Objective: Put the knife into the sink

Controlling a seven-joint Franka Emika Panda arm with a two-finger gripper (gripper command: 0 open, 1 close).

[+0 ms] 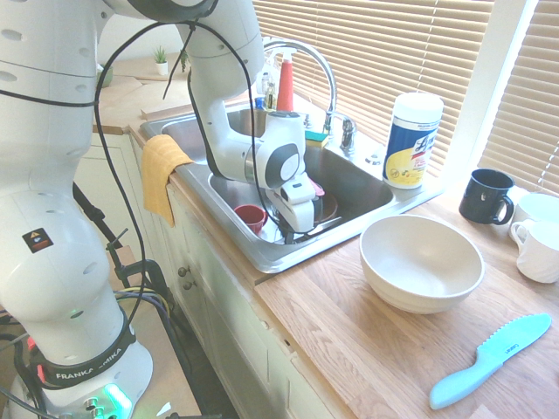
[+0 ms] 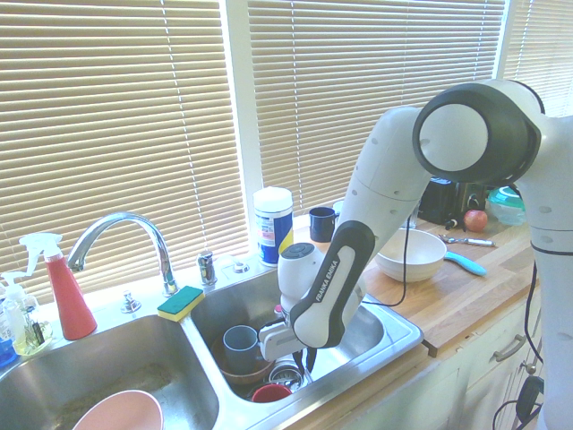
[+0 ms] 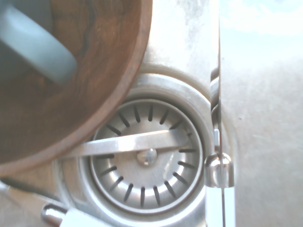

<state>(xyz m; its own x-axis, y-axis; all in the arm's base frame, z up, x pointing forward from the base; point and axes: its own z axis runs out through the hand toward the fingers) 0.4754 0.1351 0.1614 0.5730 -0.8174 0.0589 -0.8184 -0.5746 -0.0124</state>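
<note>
My gripper (image 1: 293, 231) is lowered into the right basin of the stainless sink (image 1: 262, 253), close to its front wall; the second exterior view shows it (image 2: 303, 360) just above the dishes in that basin (image 2: 394, 340). The fingers are shut. A slim silvery knife (image 1: 325, 226) sticks out from them toward the basin's right side, low over the bottom. In the wrist view the knife (image 3: 219, 94) shows edge-on as a thin metal line passing beside the drain strainer (image 3: 147, 156).
A wooden bowl (image 3: 71, 94) with a grey-blue cup (image 2: 240, 345), a red cup (image 1: 251, 216) and a flat metal utensil (image 3: 137, 143) over the drain lie in the basin. On the counter stand a white bowl (image 1: 421, 262), a light-blue plastic knife (image 1: 489, 360) and a wipes canister (image 1: 412, 140).
</note>
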